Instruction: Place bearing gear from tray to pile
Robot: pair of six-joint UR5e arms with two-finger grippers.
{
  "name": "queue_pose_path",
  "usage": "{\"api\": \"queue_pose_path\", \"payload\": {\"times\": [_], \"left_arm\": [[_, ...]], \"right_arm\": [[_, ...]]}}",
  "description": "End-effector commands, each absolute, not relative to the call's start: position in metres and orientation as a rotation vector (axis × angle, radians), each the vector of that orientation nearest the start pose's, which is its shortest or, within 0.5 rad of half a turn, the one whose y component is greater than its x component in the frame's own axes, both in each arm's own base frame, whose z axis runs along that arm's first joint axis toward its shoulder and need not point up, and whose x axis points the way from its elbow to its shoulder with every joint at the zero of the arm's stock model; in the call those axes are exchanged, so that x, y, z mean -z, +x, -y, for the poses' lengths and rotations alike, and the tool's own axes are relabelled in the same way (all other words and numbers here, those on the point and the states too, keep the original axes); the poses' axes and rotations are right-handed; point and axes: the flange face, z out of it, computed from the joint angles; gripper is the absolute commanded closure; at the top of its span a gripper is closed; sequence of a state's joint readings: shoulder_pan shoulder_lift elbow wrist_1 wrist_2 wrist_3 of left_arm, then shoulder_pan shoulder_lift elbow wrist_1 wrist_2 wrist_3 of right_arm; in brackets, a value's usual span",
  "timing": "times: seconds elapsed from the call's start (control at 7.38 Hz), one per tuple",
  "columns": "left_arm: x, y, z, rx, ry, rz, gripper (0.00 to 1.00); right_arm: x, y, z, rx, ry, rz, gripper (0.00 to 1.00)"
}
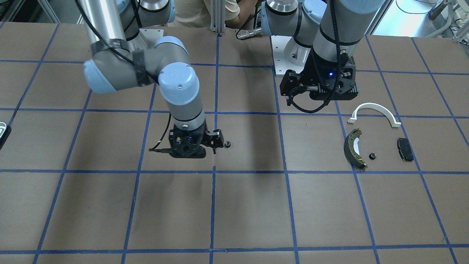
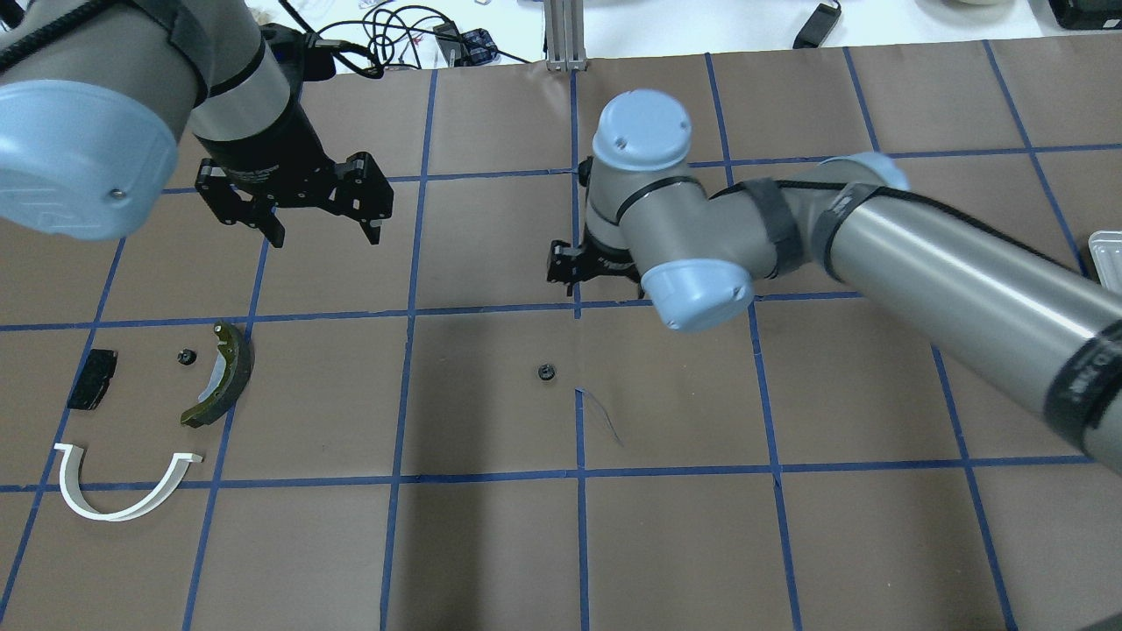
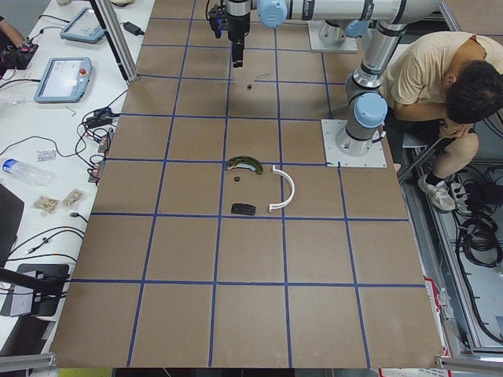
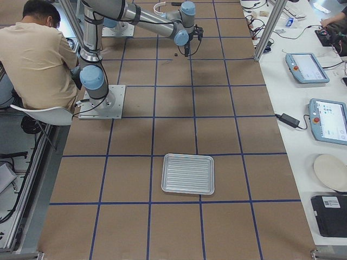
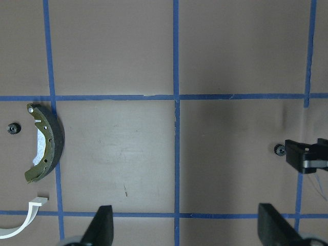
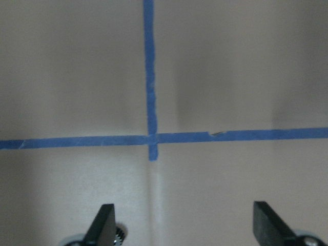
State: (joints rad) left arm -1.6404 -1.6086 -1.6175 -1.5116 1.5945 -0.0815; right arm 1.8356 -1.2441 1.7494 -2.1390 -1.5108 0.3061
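One small black bearing gear (image 2: 546,372) lies on the table near the middle, also in the front view (image 1: 227,143). My right gripper (image 6: 182,228) is open and empty just beside and above it. The gear (image 6: 120,237) shows by that gripper's left finger. The pile is at my left: a white arch (image 2: 123,491), an olive-and-black brake shoe (image 2: 223,372), a black pad (image 2: 92,379) and a second small gear (image 2: 185,356). My left gripper (image 2: 320,223) hangs open and empty above the table, behind the pile.
The metal tray (image 4: 188,173) sits on my far right and looks empty; its edge shows in the overhead view (image 2: 1106,254). A seated person (image 3: 440,86) is behind the robot base. Blue tape lines grid the brown table.
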Motion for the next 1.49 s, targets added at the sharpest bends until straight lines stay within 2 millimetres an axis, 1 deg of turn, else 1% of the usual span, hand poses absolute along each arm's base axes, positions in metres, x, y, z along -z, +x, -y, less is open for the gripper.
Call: {"api": "queue_pose_path", "payload": {"times": [0.0, 0.14, 0.27, 0.41, 0.54, 0.68, 0.81, 0.95, 1.08, 1.22, 1.36], "left_arm": [[-0.378, -0.235, 0.498, -0.042, -0.024, -3.15, 0.0], [-0.324, -0.258, 0.504, -0.03, 0.002, -3.154, 0.0], [-0.283, -0.287, 0.501, -0.035, -0.005, -3.152, 0.0], [-0.25, -0.312, 0.499, -0.064, -0.017, -3.141, 0.0], [-0.218, -0.33, 0.499, -0.067, -0.02, -3.141, 0.0], [-0.193, -0.346, 0.492, -0.091, -0.022, -3.121, 0.0], [-0.184, -0.351, 0.491, -0.089, -0.008, -3.125, 0.0], [-0.177, -0.351, 0.487, -0.121, 0.013, -3.125, 0.0], [-0.171, -0.348, 0.481, -0.139, 0.011, -3.122, 0.0], [-0.172, -0.344, 0.474, -0.148, 0.013, -3.115, 0.0], [-0.169, -0.34, 0.467, -0.167, 0.011, -3.111, 0.0]], "right_arm": [[-0.369, 0.176, 0.542, 0.141, -0.037, -3.147, 0.0], [-0.404, 0.169, 0.525, 0.145, -0.001, -3.126, 0.0], [-0.436, 0.17, 0.5, 0.136, 0.052, -3.13, 0.0], [-0.449, 0.17, 0.487, 0.156, 0.102, -3.121, 0.0], [-0.444, 0.17, 0.486, 0.136, 0.082, -3.127, 0.0], [-0.428, 0.163, 0.49, 0.043, -0.116, -3.119, 0.0], [-0.438, 0.161, 0.493, 0.079, -0.213, -3.114, 0.0], [-0.451, 0.158, 0.497, 0.106, -0.207, -3.123, 0.0], [-0.469, 0.156, 0.503, 0.125, -0.219, -3.123, 0.0], [-0.485, 0.157, 0.505, 0.073, -0.221, -3.125, 0.0], [-0.495, 0.162, 0.503, 0.079, -0.212, -3.129, 0.0]]}}
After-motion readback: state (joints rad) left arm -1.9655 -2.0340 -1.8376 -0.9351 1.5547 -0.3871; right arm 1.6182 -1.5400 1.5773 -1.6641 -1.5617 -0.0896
